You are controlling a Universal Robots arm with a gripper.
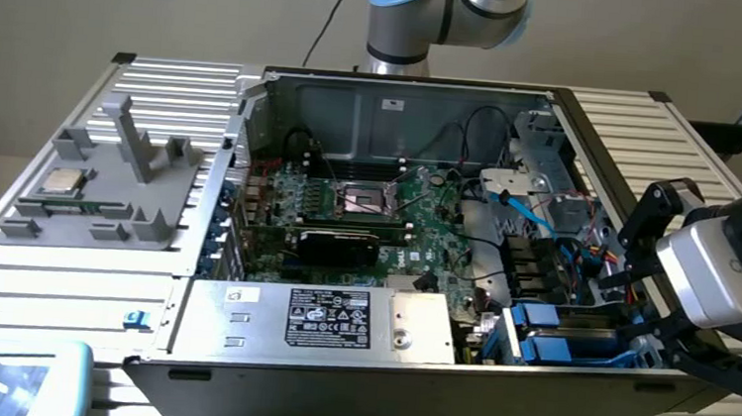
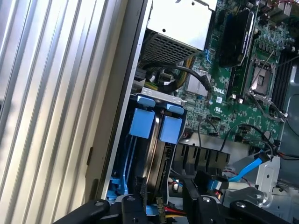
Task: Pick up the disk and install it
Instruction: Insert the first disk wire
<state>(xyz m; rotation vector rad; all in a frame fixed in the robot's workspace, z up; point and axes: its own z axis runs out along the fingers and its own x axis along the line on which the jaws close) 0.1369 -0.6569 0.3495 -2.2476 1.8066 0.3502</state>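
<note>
The disk (image 2: 156,161) stands on edge in the drive cage at the corner of the open computer case (image 1: 353,97). I see it as a dark grey slab between two blue carrier tabs (image 2: 142,123). In the exterior view the same blue carriers (image 1: 554,334) sit at the case's near corner, on that view's right. My gripper (image 2: 163,189) hovers just over the cage, in line with the slab. Its black fingers (image 2: 136,193) stand apart, open, with nothing gripped between them. Seen from the exterior view, the gripper (image 1: 631,308) hangs over the case's wall on that view's right.
A silver power-supply box (image 1: 335,319) with a black label lies beside the cage. Behind it are the green motherboard (image 1: 385,209) and a blue cable (image 1: 529,216). A grey fixture (image 1: 107,187) holding a small square chip (image 1: 58,181) rests on the ribbed table (image 1: 47,282).
</note>
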